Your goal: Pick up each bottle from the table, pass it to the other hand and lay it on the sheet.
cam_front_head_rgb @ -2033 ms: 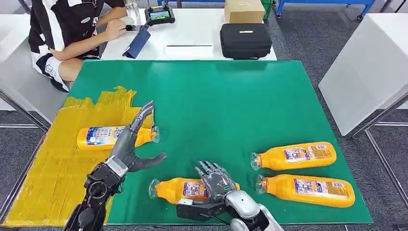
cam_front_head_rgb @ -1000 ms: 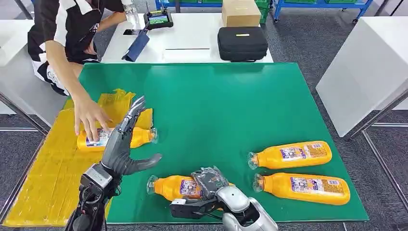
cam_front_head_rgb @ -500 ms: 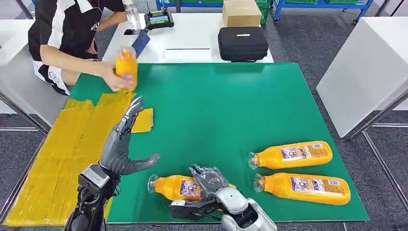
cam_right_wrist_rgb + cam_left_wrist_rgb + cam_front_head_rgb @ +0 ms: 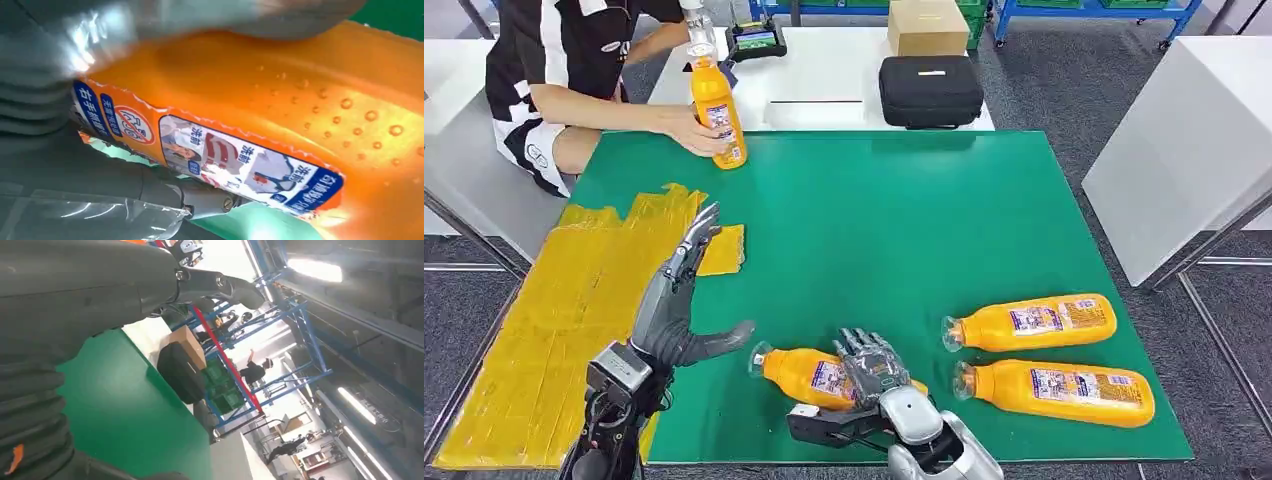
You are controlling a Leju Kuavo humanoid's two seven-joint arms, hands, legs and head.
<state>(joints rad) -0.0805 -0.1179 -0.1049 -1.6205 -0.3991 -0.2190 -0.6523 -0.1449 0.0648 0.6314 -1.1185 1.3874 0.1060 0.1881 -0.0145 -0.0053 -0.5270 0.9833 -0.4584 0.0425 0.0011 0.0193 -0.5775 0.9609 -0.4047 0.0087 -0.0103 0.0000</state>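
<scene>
My right hand rests open on an orange bottle near the green mat's front edge; the bottle is tilted, cap end toward the left. Close up in the right wrist view, the orange bottle and its printed label sit against my fingers. My left hand stands empty with fingers spread, over the edge of the yellow sheet, a little to the left of the bottle's cap. Two more orange bottles lie on the mat at the right.
A person at the far left holds a fourth orange bottle upright at the mat's back edge. A black case, a cardboard box and a tablet lie on the white table behind. Another white table stands to the right.
The person took the bottle off the yellow sheet and stood it at the mat's back edge. My right hand came down on the front bottle, still open. My left hand barely moved.
</scene>
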